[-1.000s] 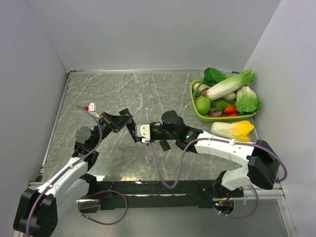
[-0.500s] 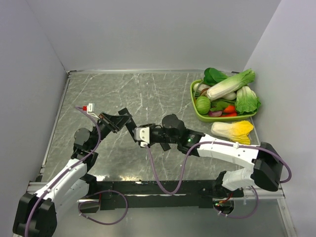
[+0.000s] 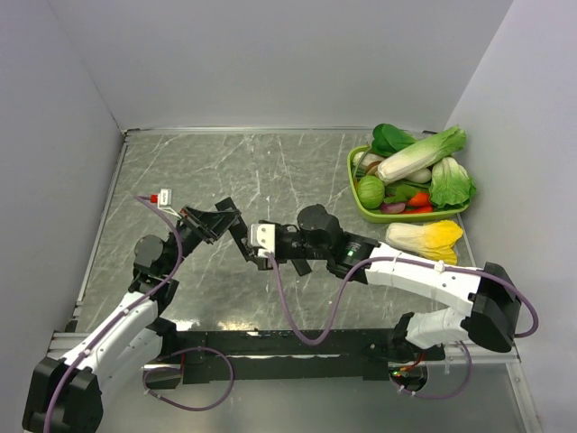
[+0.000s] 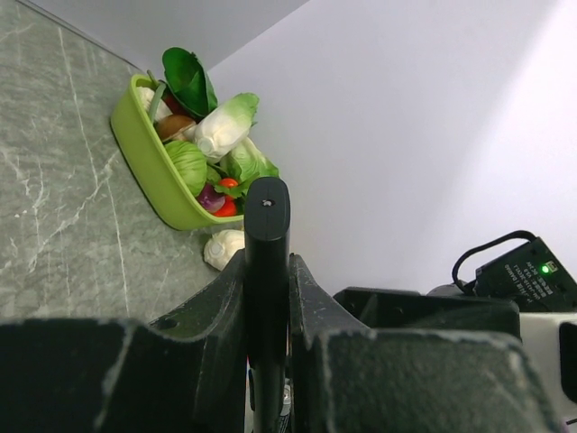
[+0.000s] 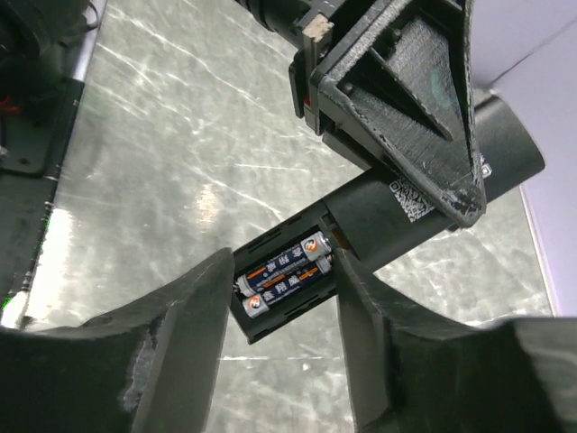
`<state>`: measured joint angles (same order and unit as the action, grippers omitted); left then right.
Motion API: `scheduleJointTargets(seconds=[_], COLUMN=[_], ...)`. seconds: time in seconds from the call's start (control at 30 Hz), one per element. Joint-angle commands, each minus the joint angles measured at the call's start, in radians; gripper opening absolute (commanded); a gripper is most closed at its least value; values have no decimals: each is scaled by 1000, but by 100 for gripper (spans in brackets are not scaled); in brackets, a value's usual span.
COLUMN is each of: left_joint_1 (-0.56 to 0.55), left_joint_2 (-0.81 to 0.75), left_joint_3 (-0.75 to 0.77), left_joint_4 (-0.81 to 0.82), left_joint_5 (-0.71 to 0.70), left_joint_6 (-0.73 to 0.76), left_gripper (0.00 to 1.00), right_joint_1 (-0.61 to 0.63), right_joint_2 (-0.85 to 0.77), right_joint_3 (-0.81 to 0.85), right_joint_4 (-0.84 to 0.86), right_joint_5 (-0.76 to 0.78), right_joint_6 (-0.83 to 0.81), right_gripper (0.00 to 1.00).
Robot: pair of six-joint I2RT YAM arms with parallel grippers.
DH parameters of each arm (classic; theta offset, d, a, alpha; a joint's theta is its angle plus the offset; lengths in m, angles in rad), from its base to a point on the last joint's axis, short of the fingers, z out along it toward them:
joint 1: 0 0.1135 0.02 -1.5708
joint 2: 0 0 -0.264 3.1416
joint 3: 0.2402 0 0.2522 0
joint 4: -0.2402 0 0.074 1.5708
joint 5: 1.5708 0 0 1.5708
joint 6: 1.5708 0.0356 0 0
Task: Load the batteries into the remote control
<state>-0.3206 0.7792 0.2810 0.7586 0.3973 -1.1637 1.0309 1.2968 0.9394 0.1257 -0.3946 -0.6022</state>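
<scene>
Left gripper (image 4: pixel 268 280) clamps raised remote (image 4: pixel 267 225); right gripper (image 5: pixel 281 298) straddles its batteries (image 5: pixel 288 269) (grip unclear)

Matt blk plastic remote (image 5: pixel 374 225) w/ glossy-labelled batteries (image 5: pixel 284 273); polished marble-look table (image 3: pixel 270 171).

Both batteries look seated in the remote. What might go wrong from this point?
1. The batteries lie in an open, uncovered compartment while the left gripper holds the remote control off the table; a tilt may spill them.
2. The right gripper has its jaws closely flanking that compartment; a sideways move might dislodge a battery or twist the remote in the left jaws.
</scene>
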Motion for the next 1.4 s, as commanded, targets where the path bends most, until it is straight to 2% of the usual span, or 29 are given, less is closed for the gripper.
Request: scheduleJointTargets(seconds=[0.0,0.13,0.2,0.27,0.47,0.67,0.93,1.1,1.37], left_joint_1=[-5,-6,-6,-6,-6,-6,-8,-9,-11], left_joint_2=[-27,-28,-26,-26,-14,-6,-5,-5,-3], left_joint_3=[44,43,41,37,41,50,63,67,67], left_joint_4=[85,100,110,130,165,188,197,200,206], left_joint_5=[12,20,23,26,18,15,20,25,25], left_joint_6=[-7,6,7,6,2,-4,-8,-8,-7], left_gripper=[1,1,1,1,1,1,1,1,1], right_joint_1=[-18,-49,-64,-101,-179,-200,-201,-215,-230], right_joint_2=[-56,-63,-65,-59,5,79,147,145,156], right_joint_3=[96,142,156,177,225,242,275,262,262], right_joint_4=[-50,-87,-95,-121,-210,-155,-130,-87,-63], right_joint_5=[-22,-10,26,31,-65,-179,-245,-250,-280], right_joint_6=[157,318,454,580,873,1044,1078,1110,1141], right_gripper=[67,82,91,94,95,94,89,84,81])
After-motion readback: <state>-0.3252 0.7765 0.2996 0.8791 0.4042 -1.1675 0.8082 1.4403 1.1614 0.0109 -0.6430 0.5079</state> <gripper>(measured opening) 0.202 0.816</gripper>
